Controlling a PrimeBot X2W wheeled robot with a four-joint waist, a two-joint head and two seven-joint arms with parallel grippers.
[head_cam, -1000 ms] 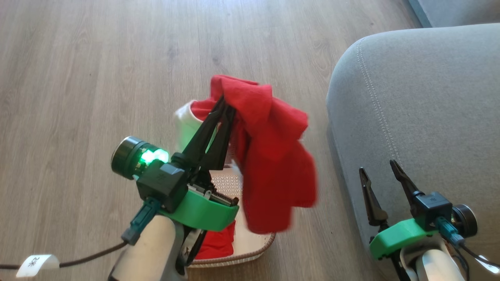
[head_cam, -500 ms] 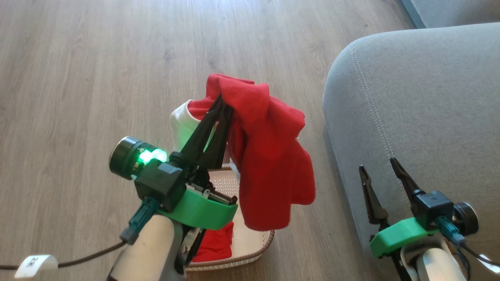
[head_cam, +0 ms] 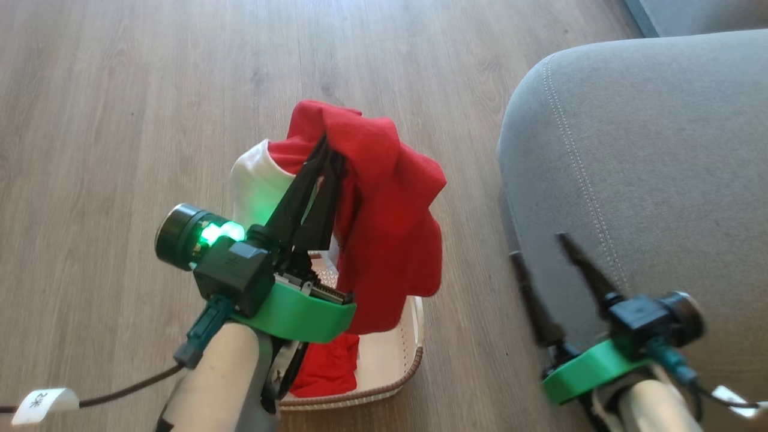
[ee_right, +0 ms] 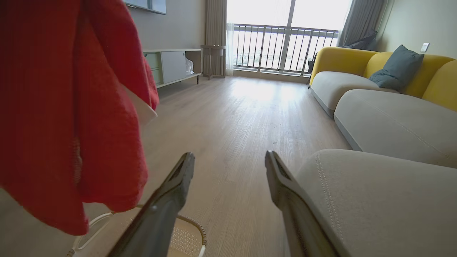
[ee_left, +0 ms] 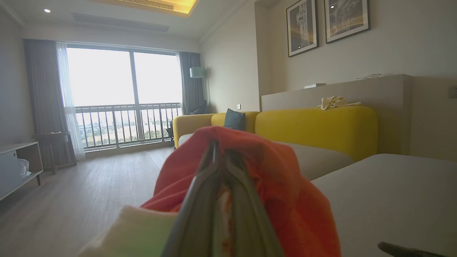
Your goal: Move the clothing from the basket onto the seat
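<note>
My left gripper (head_cam: 327,147) is shut on a red garment with a white panel (head_cam: 384,222), which hangs from its tips above the basket (head_cam: 414,342). In the left wrist view the clothing (ee_left: 285,185) drapes over the closed fingers (ee_left: 214,178). A second red garment (head_cam: 327,369) lies in the basket's near end. The cream basket with its brown rim sits on the floor left of the grey seat (head_cam: 648,156). My right gripper (head_cam: 537,246) stands open and empty at the seat's rounded corner, with the hanging red fabric (ee_right: 71,125) to its left and the seat (ee_right: 375,200) to its right.
Wood floor (head_cam: 150,108) surrounds the basket. Beyond lie a yellow and grey sofa (ee_right: 375,92) with a dark cushion (ee_right: 396,67), a low white cabinet (ee_right: 171,66) and a balcony window (ee_right: 282,39). A cable with a white tag (head_cam: 42,402) trails from my left arm.
My left gripper has carried the red garment a little to the left and further away. The right gripper has shifted left and is blurred with motion.
</note>
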